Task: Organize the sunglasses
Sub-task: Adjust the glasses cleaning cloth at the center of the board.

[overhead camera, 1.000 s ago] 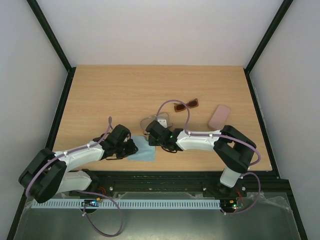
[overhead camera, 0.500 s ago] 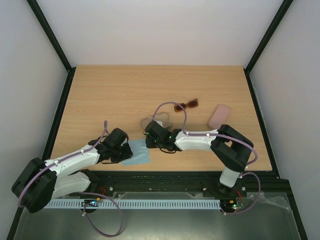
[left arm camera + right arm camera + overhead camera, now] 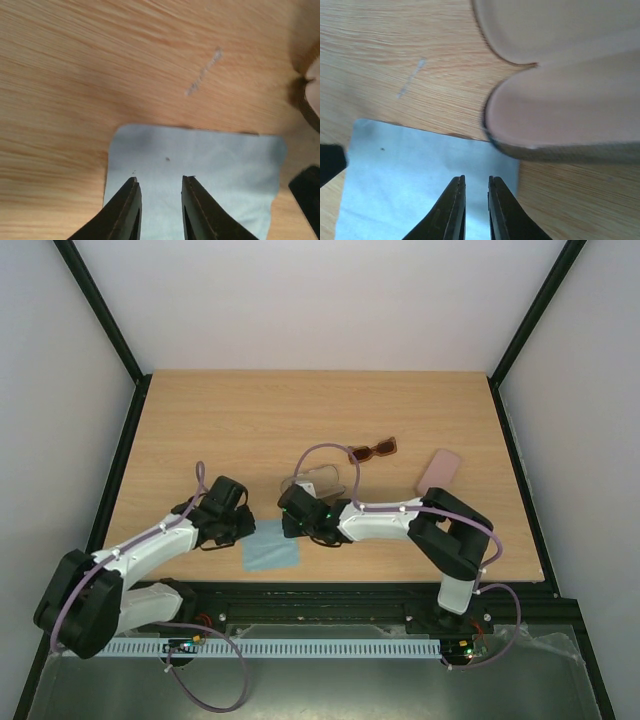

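The reddish-brown plastic sunglasses (image 3: 372, 450) lie folded right of the table's middle. A thin dark-rimmed pair of sunglasses (image 3: 318, 483) with pale see-through lenses lies at the centre. Its lenses (image 3: 560, 110) fill the upper right of the right wrist view. A light blue cloth (image 3: 272, 550) lies flat near the front edge. My left gripper (image 3: 243, 530) hovers at the cloth's left edge, its jaws (image 3: 160, 179) open with nothing between them. My right gripper (image 3: 290, 523) is at the cloth's top right corner (image 3: 410, 170), just short of the thin-rimmed pair, jaws (image 3: 476, 177) narrowly open and empty.
A flat pink case (image 3: 439, 472) lies to the right of the brown sunglasses. A black rail (image 3: 380, 590) runs along the near edge just below the cloth. The two grippers stand close together over the cloth.
Both grippers have moved left. The cloth has slid left and toward the near edge. My right jaws have narrowed.
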Motion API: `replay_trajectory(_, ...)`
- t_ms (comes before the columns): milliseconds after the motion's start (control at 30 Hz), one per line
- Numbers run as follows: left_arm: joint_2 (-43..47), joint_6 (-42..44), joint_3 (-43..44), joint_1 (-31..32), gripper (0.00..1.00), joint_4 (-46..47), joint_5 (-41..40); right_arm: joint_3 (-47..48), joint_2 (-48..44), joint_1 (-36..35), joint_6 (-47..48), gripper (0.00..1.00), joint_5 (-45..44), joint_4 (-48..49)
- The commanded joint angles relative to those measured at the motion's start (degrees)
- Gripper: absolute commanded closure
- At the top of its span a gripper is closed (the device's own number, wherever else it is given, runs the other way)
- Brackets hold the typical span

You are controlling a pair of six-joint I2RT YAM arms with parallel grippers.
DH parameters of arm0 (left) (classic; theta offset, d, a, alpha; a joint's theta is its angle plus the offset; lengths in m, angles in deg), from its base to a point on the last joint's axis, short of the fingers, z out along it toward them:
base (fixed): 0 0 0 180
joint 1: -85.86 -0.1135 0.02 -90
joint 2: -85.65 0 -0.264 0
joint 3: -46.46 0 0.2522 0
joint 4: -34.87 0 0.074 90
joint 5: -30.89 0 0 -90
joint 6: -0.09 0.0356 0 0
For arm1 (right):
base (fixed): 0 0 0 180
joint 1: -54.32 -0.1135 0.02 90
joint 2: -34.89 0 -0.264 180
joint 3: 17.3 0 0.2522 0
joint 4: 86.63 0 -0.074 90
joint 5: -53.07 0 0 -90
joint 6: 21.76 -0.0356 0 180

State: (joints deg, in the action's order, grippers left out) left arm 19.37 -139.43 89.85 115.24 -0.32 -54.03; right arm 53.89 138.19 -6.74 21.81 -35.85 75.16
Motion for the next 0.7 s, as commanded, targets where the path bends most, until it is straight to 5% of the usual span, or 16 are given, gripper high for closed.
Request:
replay_trajectory(0, -3.4, 4.0, 0.7, -2.6, 0.77, 4.6, 2.0, 3.5, 2.3, -1.5, 1.0, 0.87, -3.5, -1.3)
replay_trajectory(367, -11.9, 4.8, -1.2, -3.5, 0.82, 7.0, 2.1, 4.6, 7.0, -1.5, -1.2, 0.89, -7.1, -2.2)
replay_trajectory(667, -10.4, 5.7, -0.4, -3.8, 0.82, 4.3, -0.1, 5.3, 6.7, -1.5, -3.0, 0.79, -16.5, -8.1)
